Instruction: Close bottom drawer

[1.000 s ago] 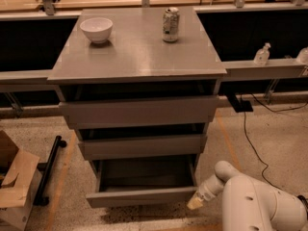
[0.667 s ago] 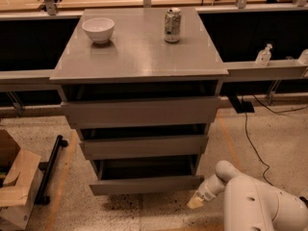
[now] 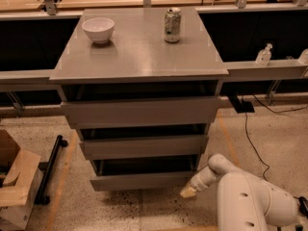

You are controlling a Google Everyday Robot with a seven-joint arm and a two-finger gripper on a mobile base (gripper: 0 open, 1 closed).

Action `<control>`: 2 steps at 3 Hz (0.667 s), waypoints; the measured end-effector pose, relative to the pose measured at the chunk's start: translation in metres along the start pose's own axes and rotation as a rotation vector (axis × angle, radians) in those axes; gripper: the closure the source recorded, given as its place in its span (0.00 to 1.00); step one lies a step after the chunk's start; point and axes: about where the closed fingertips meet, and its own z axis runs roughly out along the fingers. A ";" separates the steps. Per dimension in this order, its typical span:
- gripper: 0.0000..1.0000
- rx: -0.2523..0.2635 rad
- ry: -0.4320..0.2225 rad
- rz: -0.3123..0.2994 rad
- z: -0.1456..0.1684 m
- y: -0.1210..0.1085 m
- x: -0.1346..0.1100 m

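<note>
Pushed in since a second ago, the bottom drawer (image 3: 139,181) now juts only slightly, lowest of the three. A cardboard box (image 3: 14,177) lies on the floor at left; a white bowl (image 3: 98,29) and a can (image 3: 172,25) stand on the cabinet top (image 3: 139,57). The gripper (image 3: 188,192) hangs low, just beside the drawer's right corner; clenched or released, I cannot tell

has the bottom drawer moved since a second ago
Yes. The bottom drawer has slid inward, so its front now sits much closer under the middle drawer and less interior shows. The gripper is beside its front corner.
</note>
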 end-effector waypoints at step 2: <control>1.00 0.176 -0.142 -0.387 -0.048 -0.063 -0.162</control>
